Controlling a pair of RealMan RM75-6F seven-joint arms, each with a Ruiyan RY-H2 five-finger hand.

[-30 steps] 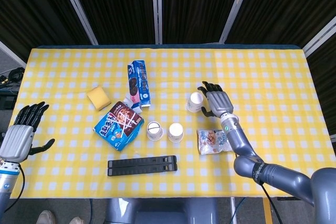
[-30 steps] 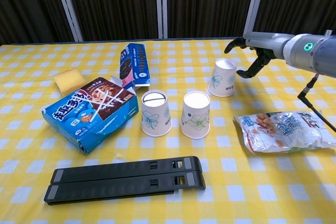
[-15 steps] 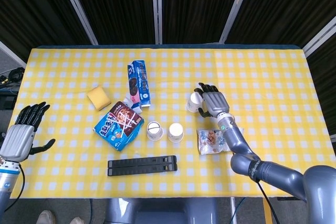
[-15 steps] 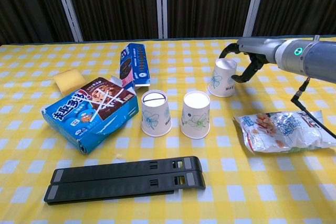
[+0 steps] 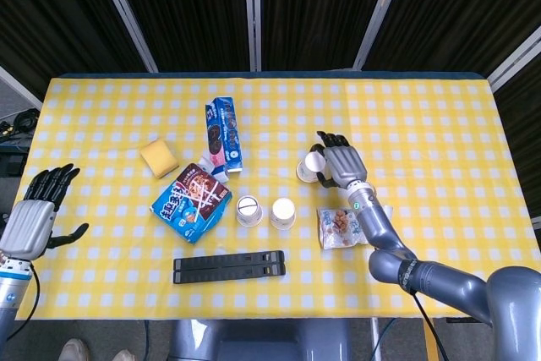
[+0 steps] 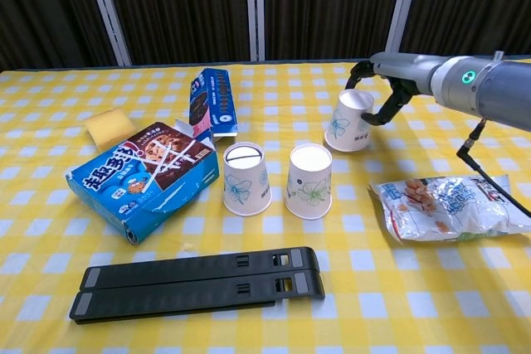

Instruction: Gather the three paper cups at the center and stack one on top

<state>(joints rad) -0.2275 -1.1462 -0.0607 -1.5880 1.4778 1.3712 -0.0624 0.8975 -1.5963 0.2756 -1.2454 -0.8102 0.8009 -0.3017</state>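
Observation:
Two upside-down white paper cups with a flower print stand side by side mid-table: one cup (image 5: 248, 210) (image 6: 246, 178) and its neighbour (image 5: 282, 213) (image 6: 309, 181). The third cup (image 5: 308, 168) (image 6: 348, 121) is behind and to the right of them, tilted rightwards. My right hand (image 5: 340, 163) (image 6: 379, 91) grips it around its upper end, fingers on the far side and thumb on the near side. My left hand (image 5: 37, 211) hovers open off the table's left edge, seen only in the head view.
A blue cookie box (image 5: 224, 131) (image 6: 211, 103), a chocolate snack box (image 5: 192, 200) (image 6: 145, 176) and a yellow sponge (image 5: 159, 158) (image 6: 109, 127) lie left of the cups. Black bars (image 5: 229, 265) (image 6: 195, 279) lie in front. A snack bag (image 5: 340, 227) (image 6: 448, 205) lies right.
My right hand has closed in from an open pose beside the third cup and wrapped around its top. The cup has tipped rightwards and shifted slightly left. The left hand is still.

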